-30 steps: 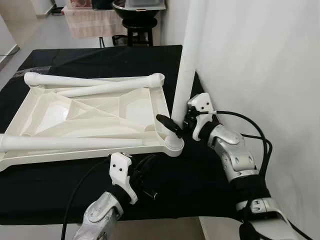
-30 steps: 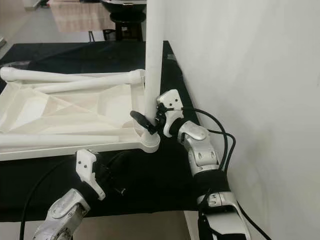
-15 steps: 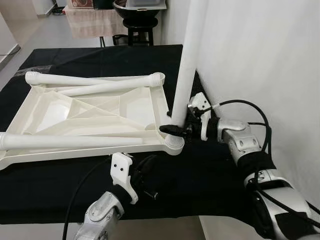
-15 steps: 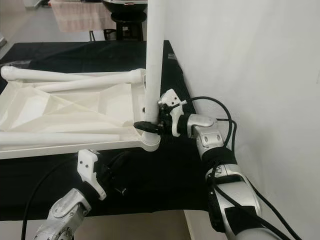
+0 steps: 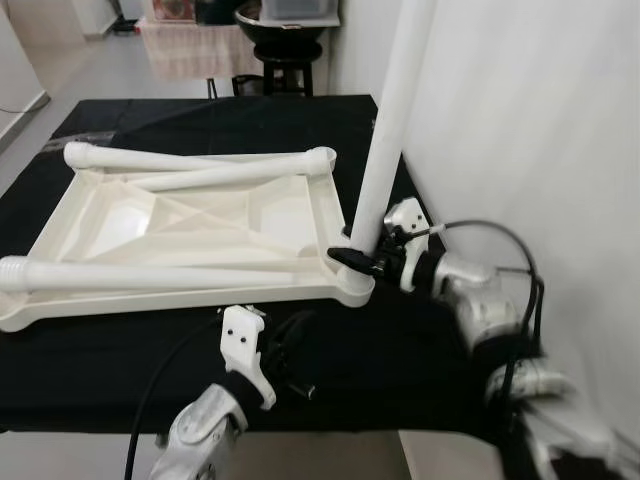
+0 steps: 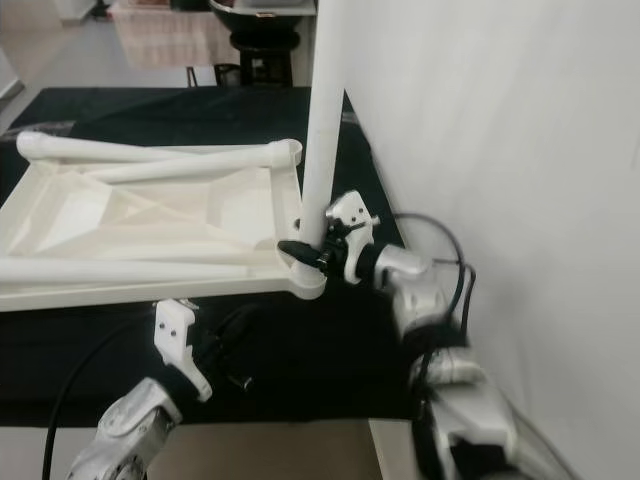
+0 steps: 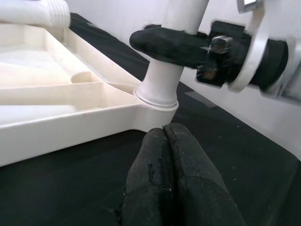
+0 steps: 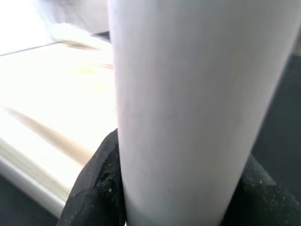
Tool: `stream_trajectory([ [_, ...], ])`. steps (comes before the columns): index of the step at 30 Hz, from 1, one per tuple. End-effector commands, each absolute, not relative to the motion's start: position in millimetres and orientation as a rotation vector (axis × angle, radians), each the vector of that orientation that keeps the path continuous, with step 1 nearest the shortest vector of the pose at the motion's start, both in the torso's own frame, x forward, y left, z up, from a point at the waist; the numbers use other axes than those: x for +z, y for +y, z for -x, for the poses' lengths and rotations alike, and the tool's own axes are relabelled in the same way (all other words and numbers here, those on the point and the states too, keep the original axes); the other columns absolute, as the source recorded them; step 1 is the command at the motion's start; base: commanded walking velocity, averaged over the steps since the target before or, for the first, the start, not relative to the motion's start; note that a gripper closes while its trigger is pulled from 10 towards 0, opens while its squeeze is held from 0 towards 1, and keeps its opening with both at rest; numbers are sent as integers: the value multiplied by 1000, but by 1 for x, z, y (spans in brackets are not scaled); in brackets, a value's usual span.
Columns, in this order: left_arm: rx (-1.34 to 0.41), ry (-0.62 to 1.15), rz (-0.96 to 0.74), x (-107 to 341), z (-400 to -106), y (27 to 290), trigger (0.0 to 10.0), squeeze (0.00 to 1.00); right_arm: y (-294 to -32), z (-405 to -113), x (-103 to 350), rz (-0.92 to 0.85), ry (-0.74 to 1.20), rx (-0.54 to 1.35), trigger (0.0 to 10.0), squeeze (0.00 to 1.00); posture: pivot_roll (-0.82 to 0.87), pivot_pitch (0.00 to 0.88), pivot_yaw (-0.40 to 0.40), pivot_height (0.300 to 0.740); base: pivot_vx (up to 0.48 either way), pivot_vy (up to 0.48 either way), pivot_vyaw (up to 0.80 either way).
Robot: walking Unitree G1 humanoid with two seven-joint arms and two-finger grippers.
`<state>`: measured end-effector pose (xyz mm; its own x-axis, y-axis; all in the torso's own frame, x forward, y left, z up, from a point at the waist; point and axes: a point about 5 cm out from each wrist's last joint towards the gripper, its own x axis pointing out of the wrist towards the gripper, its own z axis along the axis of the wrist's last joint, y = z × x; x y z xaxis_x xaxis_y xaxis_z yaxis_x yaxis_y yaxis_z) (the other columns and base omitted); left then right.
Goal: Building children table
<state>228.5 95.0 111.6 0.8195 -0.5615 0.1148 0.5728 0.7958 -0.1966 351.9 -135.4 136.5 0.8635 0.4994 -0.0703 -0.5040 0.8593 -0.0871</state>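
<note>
The white table top (image 5: 120, 225) lies upside down on the black cloth. One white leg (image 5: 392, 130) stands upright in its near right corner socket (image 5: 352, 285). My right gripper (image 5: 356, 258) is shut on this leg just above the socket; in the right wrist view the leg (image 8: 188, 94) sits between the black fingers (image 8: 96, 188). Three more legs lie on the top: one at the far edge (image 5: 180, 160), one slanted (image 5: 215, 178), one along the near side (image 5: 150, 277). My left gripper (image 7: 163, 134) is shut on nothing, low over the cloth just before that corner.
A white wall (image 5: 530, 120) rises close on the right, right behind the upright leg. The cloth-covered table's front edge (image 5: 90, 428) runs near my left arm. A black stool (image 5: 285, 45) and a draped table (image 5: 190, 45) stand beyond the far edge.
My right wrist has rolled around the upright leg and the forearm has dropped lower, still clamped on it. The camera shifted a little. The left gripper has stayed put.
</note>
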Motion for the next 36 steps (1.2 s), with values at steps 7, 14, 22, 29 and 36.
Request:
stream_trajectory([
  [7, -620, -39, 225, 112, -229, 99, 10000, 0, -113, -318, 105, 170, 185, 366, 0, 0, 55, 74, -26, 740, 0, 0, 0],
  [14, -601, -47, 217, 112, -230, 100, 10000, 0, -104, -316, 104, 171, 193, 408, 10000, 0, 49, 68, -21, 740, 0, 0, 0],
  [22, -608, -43, 223, 112, -231, 99, 10000, 0, -92, -326, 164, 5, -36, 694, 10000, 0, 52, 59, -19, 740, 0, 0, 0],
  [29, -607, -44, 225, 112, -232, 97, 10000, 0, -92, -334, 183, 78, -82, 903, 10000, 0, 58, 58, -29, 740, 0, 0, 0],
  [36, -603, -49, 231, 112, -232, 95, 10000, 0, -94, -347, 177, 217, 37, 1141, 10000, 0, 67, 58, -39, 740, 0, 0, 0],
])
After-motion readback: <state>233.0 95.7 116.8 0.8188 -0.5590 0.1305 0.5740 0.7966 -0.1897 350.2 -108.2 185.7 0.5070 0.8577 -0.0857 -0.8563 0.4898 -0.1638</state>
